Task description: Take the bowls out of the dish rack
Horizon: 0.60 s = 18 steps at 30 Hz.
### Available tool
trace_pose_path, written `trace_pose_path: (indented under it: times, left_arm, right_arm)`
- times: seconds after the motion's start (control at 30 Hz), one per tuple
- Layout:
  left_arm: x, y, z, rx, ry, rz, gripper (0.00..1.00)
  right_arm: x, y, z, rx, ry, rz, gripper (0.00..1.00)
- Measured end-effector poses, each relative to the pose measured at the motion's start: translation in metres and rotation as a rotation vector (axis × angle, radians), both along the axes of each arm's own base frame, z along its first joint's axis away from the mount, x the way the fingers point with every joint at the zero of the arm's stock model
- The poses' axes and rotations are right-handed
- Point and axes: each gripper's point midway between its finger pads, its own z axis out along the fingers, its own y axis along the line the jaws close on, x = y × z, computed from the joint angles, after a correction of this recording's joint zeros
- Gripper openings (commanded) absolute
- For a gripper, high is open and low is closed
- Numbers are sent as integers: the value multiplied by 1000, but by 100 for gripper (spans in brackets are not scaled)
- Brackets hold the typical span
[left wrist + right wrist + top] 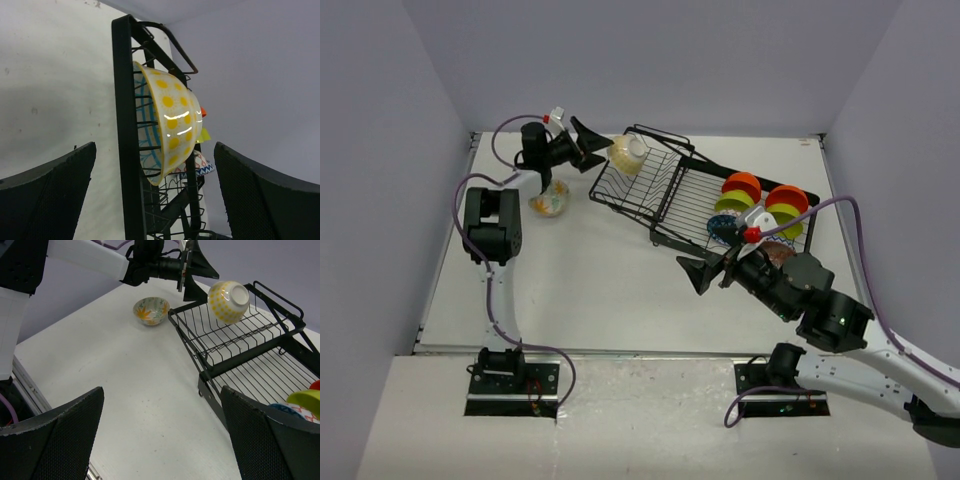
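The black wire dish rack (680, 195) lies across the table's far right. A cream-yellow dotted bowl (627, 154) stands on edge in its left section, also in the left wrist view (172, 122) and the right wrist view (228, 301). Orange (741, 184), lime green (733, 203) and blue patterned (722, 227) bowls stand in the right section with several others. A white floral bowl (549, 201) sits on the table left of the rack. My left gripper (597, 152) is open, just left of the cream-yellow bowl. My right gripper (705, 270) is open and empty, in front of the rack.
The rack's folding handle (660, 135) sticks up behind the cream-yellow bowl. The left arm's body (492, 225) stands near the floral bowl. Grey walls close the table on three sides. The white tabletop (590, 290) stretches in front of the rack.
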Motion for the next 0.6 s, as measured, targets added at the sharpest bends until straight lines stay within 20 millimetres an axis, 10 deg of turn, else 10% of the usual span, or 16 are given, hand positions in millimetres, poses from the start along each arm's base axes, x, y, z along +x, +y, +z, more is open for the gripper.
trace_pose_path:
  times: [0.3, 0.6]
  left_arm:
    - [7, -5, 54, -63, -151, -60, 95]
    - [8, -6, 39, -73, -131, -69, 94]
  right_arm:
    - [0, 7, -6, -25, 6, 25, 99]
    - [-2, 10, -7, -33, 4, 45, 99]
